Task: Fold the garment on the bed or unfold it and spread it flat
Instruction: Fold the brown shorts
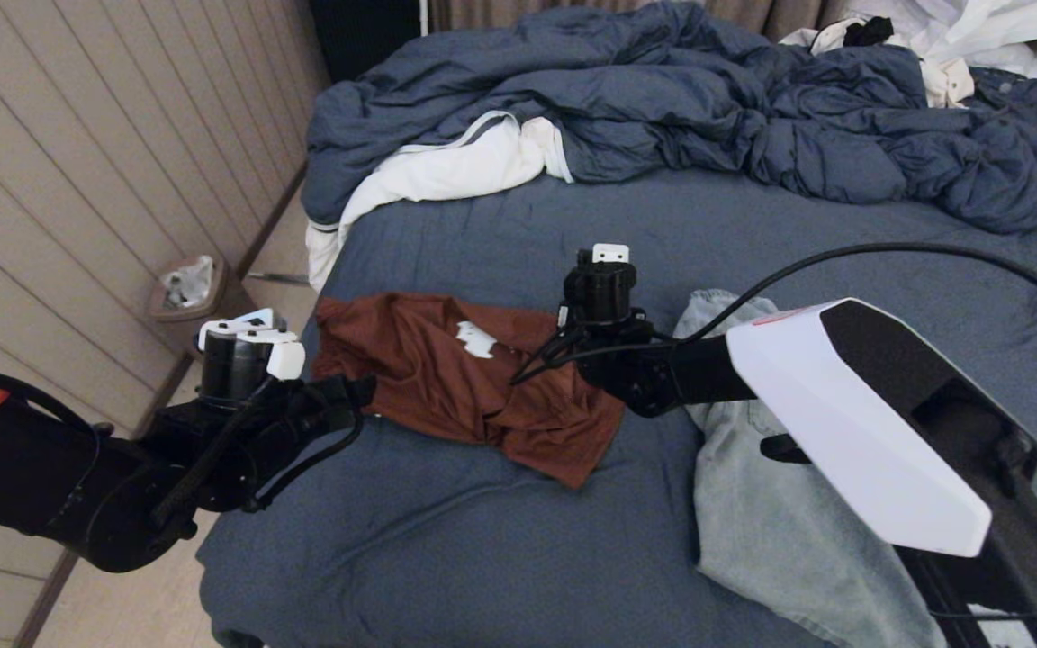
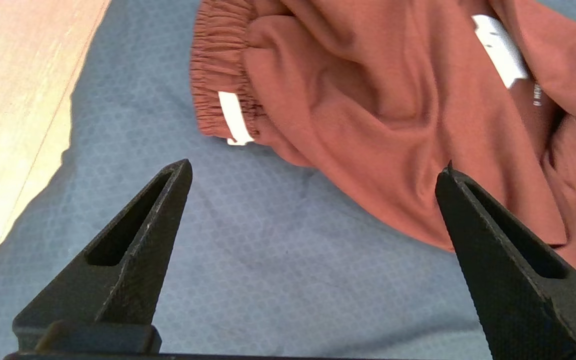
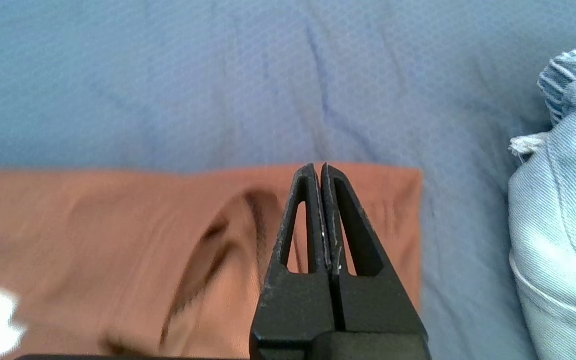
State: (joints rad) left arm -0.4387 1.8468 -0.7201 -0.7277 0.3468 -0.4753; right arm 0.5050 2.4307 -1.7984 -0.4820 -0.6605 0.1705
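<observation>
Bed: a wide mattress under a slate-blue textured sheet (image 1: 500, 531) fills most of the head view.
Duvet: a puffy slate-blue duvet with white lining (image 1: 662, 108) lies bunched across the far part of the bed, its white underside turned out at the far left corner.
Garment: a crumpled rust-brown fabric garment with an elastic gathered band and white labels (image 1: 464, 378) lies on the sheet near the bed's left edge, not spread flat; folds run across it and one corner points toward the near side.
Garment in wrist views: the left wrist view shows the gathered band and a white tag (image 2: 368, 100); the right wrist view shows a straight edge and a square corner of it lying flat on the sheet (image 3: 118, 225).
Jeans: a pale blue denim piece with a frayed hem (image 1: 780, 504) lies just to the right of the brown garment, partly under the right arm.
Left gripper: the left gripper (image 2: 313, 170) hovers over bare sheet at the bed's left edge, beside the garment's band end; its jaws stand wide apart and hold nothing.
Right gripper: the right gripper (image 3: 318, 167) is above the garment's right end, near the denim; its two fingers are pressed together with no cloth between them.
Floor: a small waste bin with crumpled paper (image 1: 185, 288) stands by the panelled wall left of the bed.
Far corner: white and dark clothing (image 1: 933, 36) is heaped at the bed's far right.
</observation>
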